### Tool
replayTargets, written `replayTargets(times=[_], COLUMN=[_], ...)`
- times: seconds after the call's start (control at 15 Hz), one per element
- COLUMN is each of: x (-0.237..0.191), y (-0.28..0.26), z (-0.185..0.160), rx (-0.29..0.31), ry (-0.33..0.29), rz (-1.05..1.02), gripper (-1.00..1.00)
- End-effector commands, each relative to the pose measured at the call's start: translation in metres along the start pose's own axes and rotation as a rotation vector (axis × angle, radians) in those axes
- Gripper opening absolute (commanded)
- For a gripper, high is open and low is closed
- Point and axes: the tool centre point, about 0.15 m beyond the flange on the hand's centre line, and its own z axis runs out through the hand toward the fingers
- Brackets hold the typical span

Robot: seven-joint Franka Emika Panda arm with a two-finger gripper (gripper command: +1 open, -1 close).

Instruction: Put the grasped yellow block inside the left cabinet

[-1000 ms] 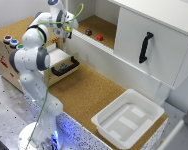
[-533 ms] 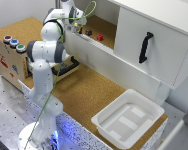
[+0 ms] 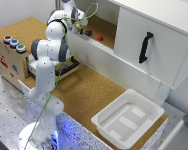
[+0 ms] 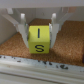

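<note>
The end effector (image 4: 39, 31) is pinching the yellow block (image 4: 40, 40), one finger on each side face, with the face marked "S" turned toward the wrist camera. Beneath the block the wrist view shows a cork-brown floor, and a white ledge crosses the frame nearer the camera, which I take for the front lip of the left cabinet (image 3: 108, 31). In the exterior view the arm reaches up and over that lip, so the end effector (image 3: 79, 22) sits inside the open section, near its corner on the exterior view's left. The block itself is only a small yellow spot there.

Also on the cabinet floor are a dark block (image 3: 88, 32), just beside the end effector, and a red block (image 3: 99, 37) a little farther toward the white door with the black handle (image 3: 145, 46).

Judging from this, the carrying is nearly done and what remains is lowering and letting go. I cannot tell whether the block is touching the cork floor. If it is released from a height, it could bounce or roll toward the lip and drop onto the worktop (image 3: 89, 95). A sideways drift while lowering could nudge the dark block. The fingers might also drag the block if the arm retreats before they have opened fully, and the arm link could clip the front lip on the way out.
</note>
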Motion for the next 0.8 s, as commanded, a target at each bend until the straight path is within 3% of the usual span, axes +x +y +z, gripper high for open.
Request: replayTargets(times=[0.0, 0.13, 0.47, 0.73], x=[0.039, 0.029, -0.005, -0.03], y=[-0.008, -0.009, 0.005, 0.011], z=[0.028, 0.015, -0.054, -0.101], rx=[-0.126, -0.113, -0.05, -0.044], ry=[-0.079, -0.061, 0.019, 0.051], rz=[0.056, 0.068, 0.163, 0.195], gripper=[1.0, 1.0, 1.0, 1.0])
